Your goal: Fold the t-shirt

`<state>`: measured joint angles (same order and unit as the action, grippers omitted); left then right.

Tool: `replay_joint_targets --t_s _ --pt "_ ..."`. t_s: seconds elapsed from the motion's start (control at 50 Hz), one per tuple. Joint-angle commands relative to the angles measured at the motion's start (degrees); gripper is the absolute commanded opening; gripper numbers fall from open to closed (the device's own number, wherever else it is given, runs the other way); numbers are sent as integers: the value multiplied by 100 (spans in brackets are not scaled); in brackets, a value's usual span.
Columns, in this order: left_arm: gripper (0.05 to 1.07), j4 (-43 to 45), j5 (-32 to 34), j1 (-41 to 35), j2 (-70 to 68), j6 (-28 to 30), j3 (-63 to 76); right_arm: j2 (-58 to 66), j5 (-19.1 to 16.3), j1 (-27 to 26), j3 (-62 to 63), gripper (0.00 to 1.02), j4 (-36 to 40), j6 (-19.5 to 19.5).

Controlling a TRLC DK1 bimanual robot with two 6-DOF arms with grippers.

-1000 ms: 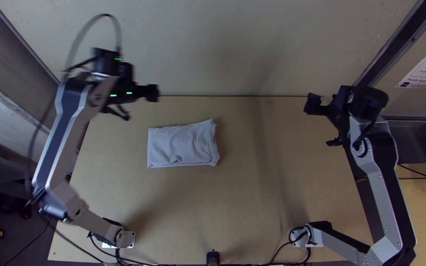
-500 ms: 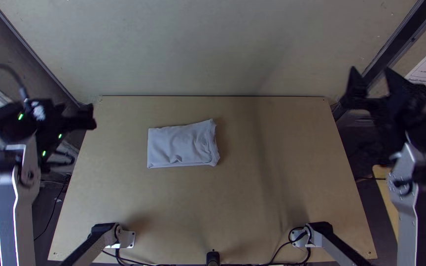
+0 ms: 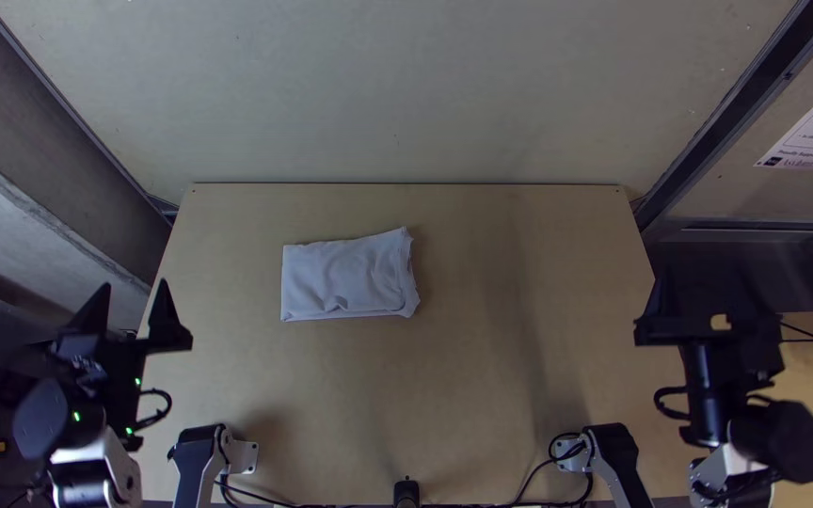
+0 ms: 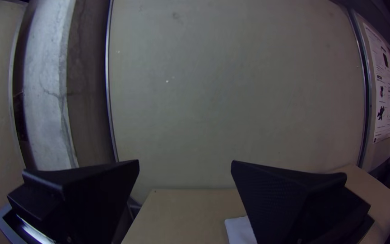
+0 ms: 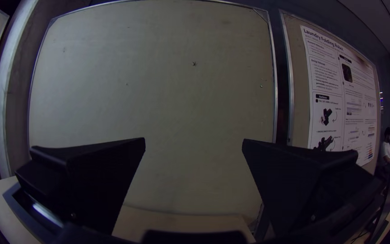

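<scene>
On the light wooden table [image 3: 463, 404], the whitish fabric t-shirt [image 3: 345, 277] lies unmoved, a flat folded rectangle; the left black broad-fingered pincer [image 4: 185, 162] and right black broad-fingered pincer [image 5: 194, 139], wide apart and empty, have drawn back; folding looks finished.

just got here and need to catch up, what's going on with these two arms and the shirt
Neither arm is handling anything right now. The pale t-shirt lies folded into a compact, roughly rectangular bundle on the wooden table, left of the middle in the top view, with a few creases. The left gripper and the right gripper are both open and held off at the table's opposite sides, away from the shirt. The folding looks finished, or close to it.
</scene>
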<state>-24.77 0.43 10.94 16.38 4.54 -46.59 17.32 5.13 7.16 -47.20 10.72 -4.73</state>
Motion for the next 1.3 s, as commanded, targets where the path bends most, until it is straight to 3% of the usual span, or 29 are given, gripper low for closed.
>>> replay_joint_targets --t_s 0.0,0.22,0.42,0.82,0.94,1.04,1.18,1.28 --pt "103 219 -7 66 -601 -5 563 -677 15 66 431 99 -9 34" --pt "103 166 98 75 -1638 -76 1249 -1741 15 84 949 99 580 271" --pt "103 166 54 101 -1665 -207 1504 -1776 24 14 1081 99 888 438" --pt "103 2346 54 57 -1656 -5 3762 -1776 15 260 3964 99 -1468 438" --pt "103 2434 54 49 -1656 -67 4158 -1776 15 356 4491 99 -1969 429" --pt "103 2390 54 49 -1656 47 4430 -1776 15 356 4702 99 -1925 535" --pt "103 2267 54 145 -1638 56 4518 -1759 -20 365 4685 99 -1072 605" --pt "103 2328 54 163 -1638 56 4536 -1759 -29 339 4685 99 -1081 587"
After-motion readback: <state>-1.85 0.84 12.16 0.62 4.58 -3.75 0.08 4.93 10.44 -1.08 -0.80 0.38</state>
